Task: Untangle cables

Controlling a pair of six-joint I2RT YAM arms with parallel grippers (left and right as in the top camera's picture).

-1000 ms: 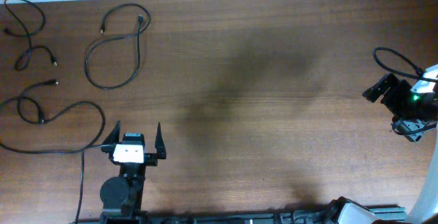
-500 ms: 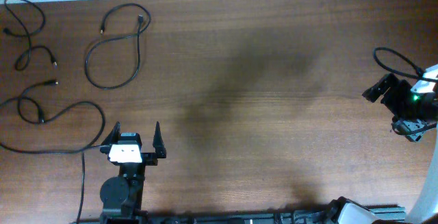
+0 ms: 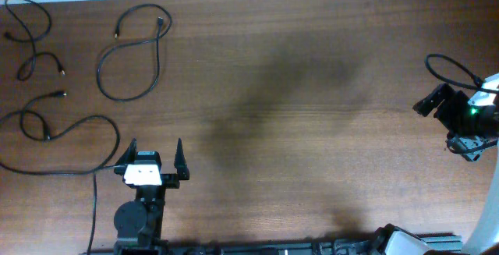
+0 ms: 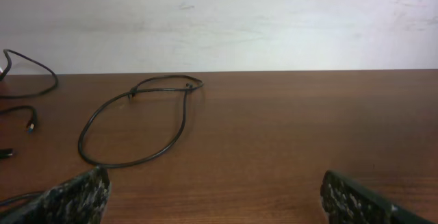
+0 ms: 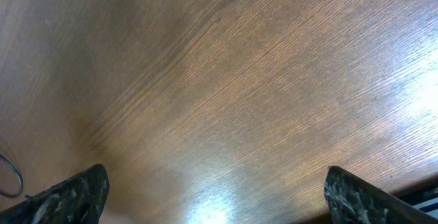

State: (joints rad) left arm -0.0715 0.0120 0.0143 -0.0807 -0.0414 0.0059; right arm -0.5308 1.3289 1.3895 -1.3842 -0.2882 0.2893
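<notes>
The cables lie apart from one another in the far-left part of the worktop (image 3: 296, 130), and the overhead view shows all three. The looped cable (image 3: 129, 60) has its long axis running from near to far, with its closed bend toward the near edge and both plug ends toward the far edge. The corner cable (image 3: 31, 21) winds from the far-left corner toward the near edge, its two plug ends well apart. The left-edge cable (image 3: 78, 122) stretches mostly left to right, with a small loop by the left edge, a wide sweep toward the left pincer (image 3: 156, 152), and a run off the left edge. The left wrist view shows the looped cable (image 4: 137, 125) low and foreshortened, ahead and to the left, with a pale wall (image 4: 274, 18) beyond the far edge that the overhead view barely shows. In this view the left pincer (image 4: 215, 196) is spread wide with nothing between its fingers. Over by the right edge, the overhead view leaves the opening of the right pincer (image 3: 427, 103) unclear. The right wrist view settles it: the right pincer (image 5: 215, 196) is spread wide over bare wood, gripping nothing.
</notes>
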